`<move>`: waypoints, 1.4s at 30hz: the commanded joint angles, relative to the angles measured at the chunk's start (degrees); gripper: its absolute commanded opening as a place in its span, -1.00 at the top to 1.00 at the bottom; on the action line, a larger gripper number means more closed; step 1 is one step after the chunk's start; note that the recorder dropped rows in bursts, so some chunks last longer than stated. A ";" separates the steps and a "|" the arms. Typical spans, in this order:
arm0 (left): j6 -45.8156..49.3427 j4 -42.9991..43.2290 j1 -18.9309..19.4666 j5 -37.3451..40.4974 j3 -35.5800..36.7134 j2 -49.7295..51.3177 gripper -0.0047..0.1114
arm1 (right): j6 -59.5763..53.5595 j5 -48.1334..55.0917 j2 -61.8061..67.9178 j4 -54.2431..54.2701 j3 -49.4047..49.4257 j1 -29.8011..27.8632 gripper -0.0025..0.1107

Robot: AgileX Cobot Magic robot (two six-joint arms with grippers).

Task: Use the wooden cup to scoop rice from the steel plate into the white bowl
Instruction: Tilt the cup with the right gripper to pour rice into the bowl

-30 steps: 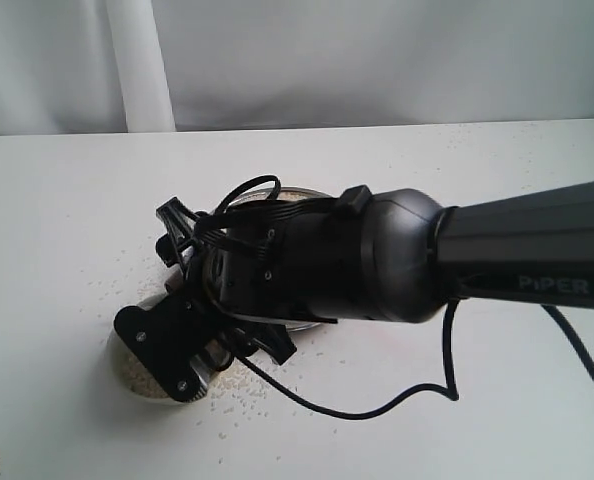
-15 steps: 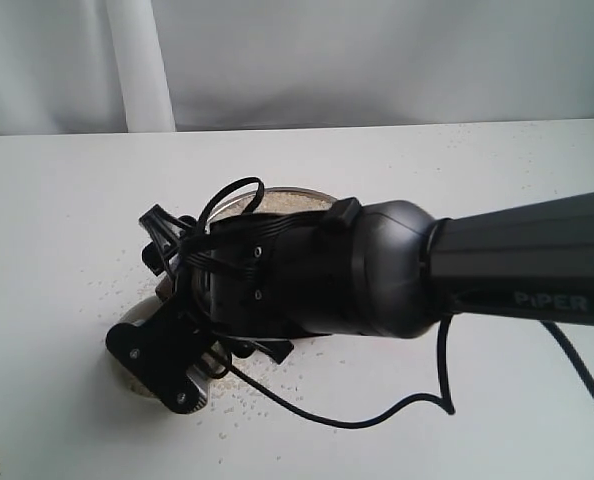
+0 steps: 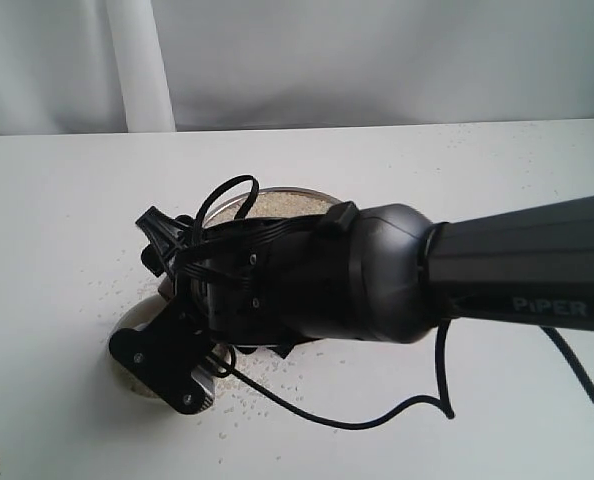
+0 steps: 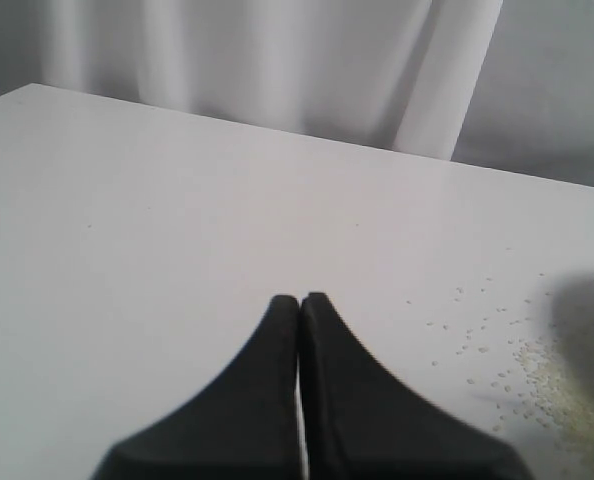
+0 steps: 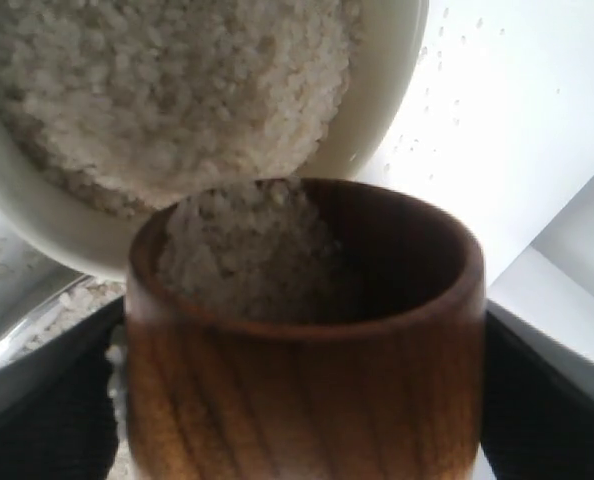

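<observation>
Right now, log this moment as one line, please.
right gripper: shut on wooden cup | cup: holds rice, mouth at white bowl rim | left gripper: shut, empty

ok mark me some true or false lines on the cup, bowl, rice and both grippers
1. The cup has rice in it. True.
2. The bowl is empty. False: it holds a heap of rice.
3. The left gripper is open. False: its jaws are shut with nothing between them.
4. Loose grains lie on the table. True.
5. The cup stands free on the table. False: the right gripper holds it, right by the bowl.
</observation>
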 commanded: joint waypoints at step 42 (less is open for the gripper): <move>-0.13 -0.21 -0.08 -0.36 0.04 0.44 0.92 | 0.07 2.32 -0.14 -9.35 -1.11 3.23 0.96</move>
